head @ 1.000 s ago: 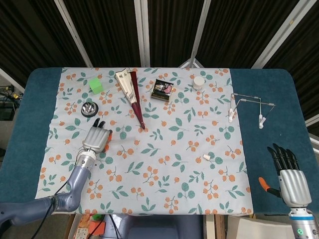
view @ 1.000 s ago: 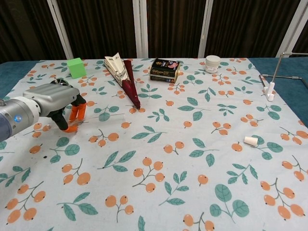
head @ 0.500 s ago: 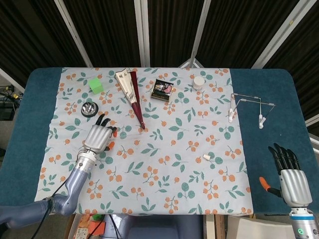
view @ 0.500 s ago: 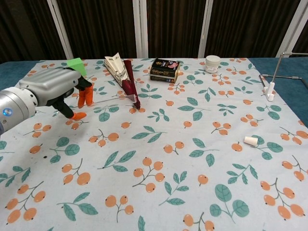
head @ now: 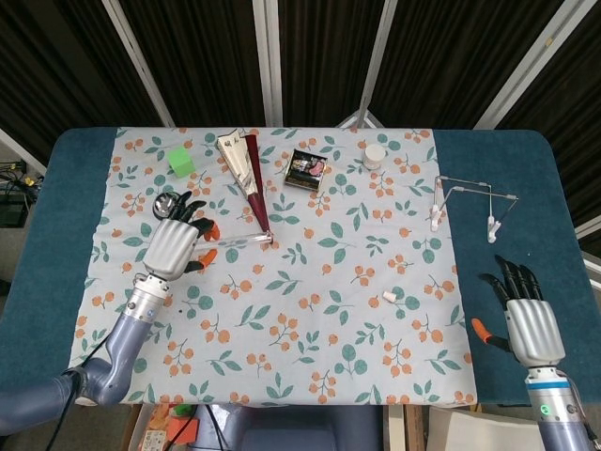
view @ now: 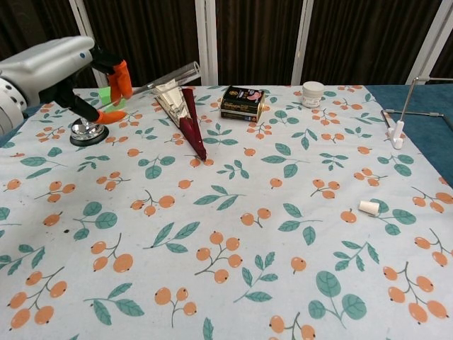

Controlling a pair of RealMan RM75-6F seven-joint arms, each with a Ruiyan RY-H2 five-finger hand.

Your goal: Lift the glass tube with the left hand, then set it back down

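- The left hand [view: 67, 67] is pinching the glass tube [view: 159, 76] by one end, holding it raised above the counter [head: 526, 188].
- The tube is tilted, not yet lowered onto bare cloth.
- The right hand [head: 526, 319] is moving empty above the counter.

Each silver robot hand [head: 172, 247] has black fingers [head: 515, 274] with orange tips.

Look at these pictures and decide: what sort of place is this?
Probably a robot test bench, not a home. A table with a flowered cloth holds unrelated test items. Dark curtains on a metal frame back it. The left hand holds a glass tube.
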